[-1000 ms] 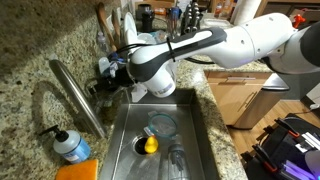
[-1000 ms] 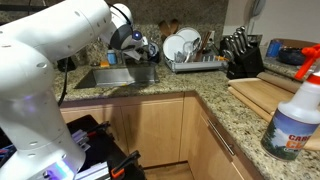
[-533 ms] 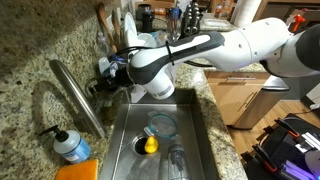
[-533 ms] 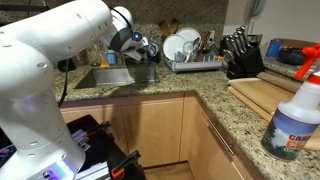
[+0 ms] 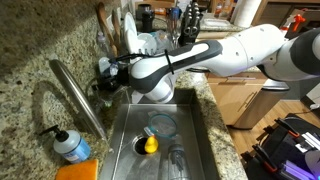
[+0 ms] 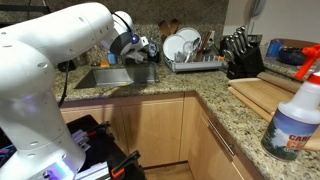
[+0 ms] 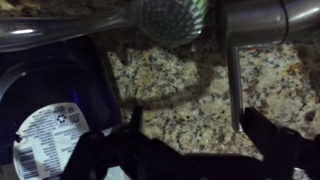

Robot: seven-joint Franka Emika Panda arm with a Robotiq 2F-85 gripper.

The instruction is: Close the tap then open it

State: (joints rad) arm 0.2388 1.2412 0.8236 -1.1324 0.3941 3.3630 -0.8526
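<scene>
The tap [image 5: 80, 100] rises at the back edge of the sink [image 5: 200, 140], its long steel spout reaching out over the basin. The gripper [image 5: 106, 82] sits close against the tap's base, well apart from the soap bottle [image 5: 70, 146] near the spout's other end. In the wrist view the jaws are spread wide. The tap's thin lever [image 7: 233, 85] hangs from its steel body over the speckled counter [image 7: 170, 90], between the two dark fingers [image 7: 265, 135] but up against one of them. The step in hand looks like getting onto that lever to open the tap; whether water runs cannot be told. To do it well, shift sideways until the lever is centred between the fingers. Then pinch lightly, or lean one finger on it, and follow the lever's own arc slowly rather than forcing a straight push. Keep clear of the round brush-like head [image 7: 170, 18] just beside the tap's body, which a wide finger could catch.
</scene>
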